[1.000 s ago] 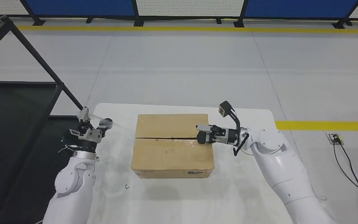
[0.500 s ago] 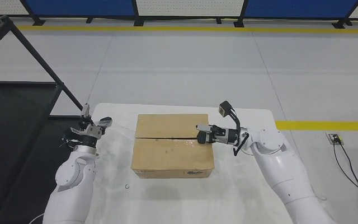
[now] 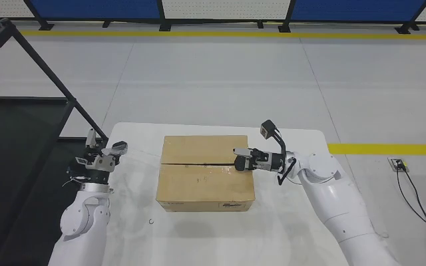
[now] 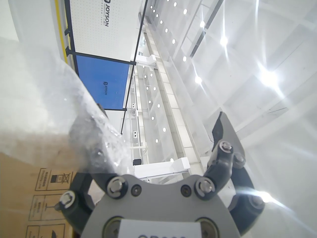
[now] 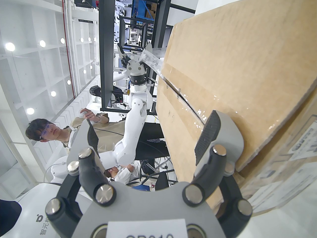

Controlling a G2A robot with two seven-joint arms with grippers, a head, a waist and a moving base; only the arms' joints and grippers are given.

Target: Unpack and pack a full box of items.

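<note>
Top camera: overhead, facing down. My left wrist camera: tilted ceilingward. My right: close along the box [image 5: 235,63], shared by all.

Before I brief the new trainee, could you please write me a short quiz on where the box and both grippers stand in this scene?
1. True or false: the top flaps of the cardboard box stand open.
2. Where is the right gripper? A: inside the box. B: on the box top, at the seam's end. C: beneath the box.
3. Fill in: the clear strip running from the box's seam to the left gripper is ____.

Key: 1 false, the flaps lie shut. 2 B. 3 tape.
</note>
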